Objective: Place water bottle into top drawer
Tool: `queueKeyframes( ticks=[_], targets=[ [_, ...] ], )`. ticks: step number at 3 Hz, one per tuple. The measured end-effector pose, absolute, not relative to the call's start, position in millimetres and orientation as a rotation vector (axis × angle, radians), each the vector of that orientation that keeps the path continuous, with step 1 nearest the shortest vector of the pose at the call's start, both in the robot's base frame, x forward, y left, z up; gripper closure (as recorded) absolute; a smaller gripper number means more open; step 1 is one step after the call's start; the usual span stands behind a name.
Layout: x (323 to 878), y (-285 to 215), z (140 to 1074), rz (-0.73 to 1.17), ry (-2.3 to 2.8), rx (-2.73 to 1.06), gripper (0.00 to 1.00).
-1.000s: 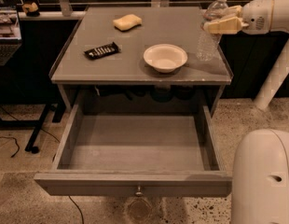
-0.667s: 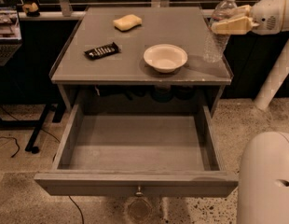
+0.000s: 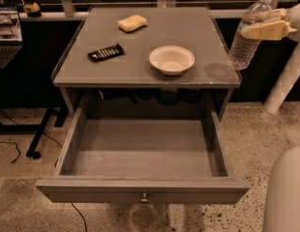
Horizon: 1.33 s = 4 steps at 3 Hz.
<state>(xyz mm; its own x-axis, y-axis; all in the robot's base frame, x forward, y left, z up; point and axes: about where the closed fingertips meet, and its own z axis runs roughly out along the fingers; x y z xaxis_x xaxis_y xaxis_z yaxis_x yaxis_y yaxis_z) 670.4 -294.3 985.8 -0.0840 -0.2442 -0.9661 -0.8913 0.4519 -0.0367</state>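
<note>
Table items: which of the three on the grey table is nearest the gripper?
The white bowl; the gripper, shut on the water bottle, is farther from the yellow sponge and the black bar.

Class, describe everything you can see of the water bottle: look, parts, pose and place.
The water bottle is clear ribbed plastic with a white screw cap. It leans slightly, cap tilted right, held around its upper body by the cream gripper at the picture's upper right. Its base hangs by the right edge of the grey table, apparently off the surface.
</note>
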Motion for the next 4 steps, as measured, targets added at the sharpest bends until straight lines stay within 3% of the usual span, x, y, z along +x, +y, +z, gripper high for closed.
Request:
queueKeyframes(
  ticks=[2, 4],
  targets=[
    [655, -333, 998, 0.756, 1.519, -0.879, 1.0],
    [653, -312, 991, 0.84, 1.498, -0.903, 1.0]
  ],
)
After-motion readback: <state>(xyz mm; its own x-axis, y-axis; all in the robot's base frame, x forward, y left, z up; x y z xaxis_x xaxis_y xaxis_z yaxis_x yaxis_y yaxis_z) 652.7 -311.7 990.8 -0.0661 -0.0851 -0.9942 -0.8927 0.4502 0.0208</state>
